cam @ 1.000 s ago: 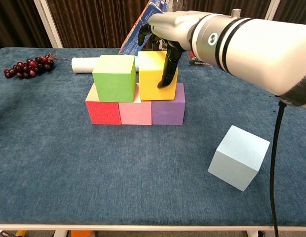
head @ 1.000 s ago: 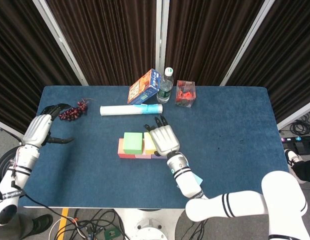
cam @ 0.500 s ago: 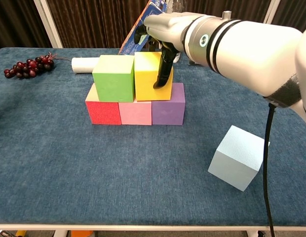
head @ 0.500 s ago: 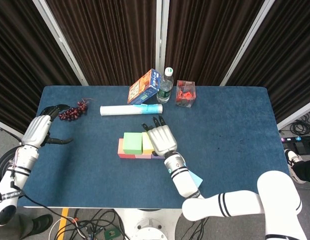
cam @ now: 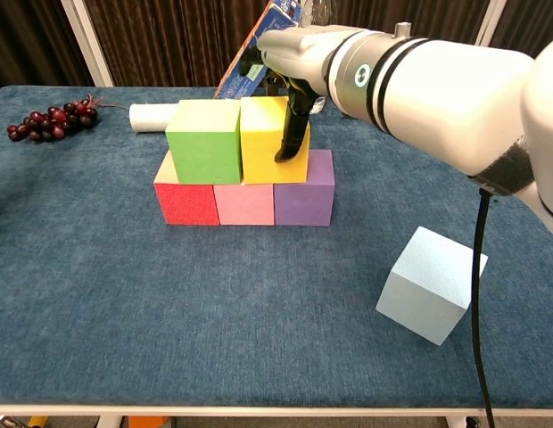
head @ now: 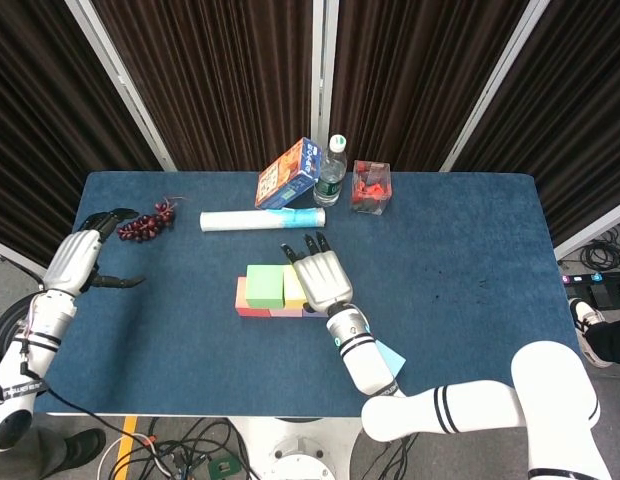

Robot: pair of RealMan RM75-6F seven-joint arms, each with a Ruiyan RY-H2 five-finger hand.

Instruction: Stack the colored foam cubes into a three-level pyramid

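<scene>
The yellow cube (cam: 271, 140) sat on the second level beside the green cube (cam: 205, 141), above a row of red cube (cam: 185, 202), pink cube (cam: 244, 204) and purple cube (cam: 305, 200) at the table's (cam: 169, 312) middle. The right hand (cam: 290, 67) was open against the yellow cube's right side. A light blue cube (cam: 431, 283) lay apart, nearer the front. The left hand (head: 82, 255) hovered empty, fingers loosely spread. Behind, a clear container (head: 370, 187) held red pieces, too small to identify.

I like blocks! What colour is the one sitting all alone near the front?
The lone cube is pale blue, clearest in the chest view.
</scene>
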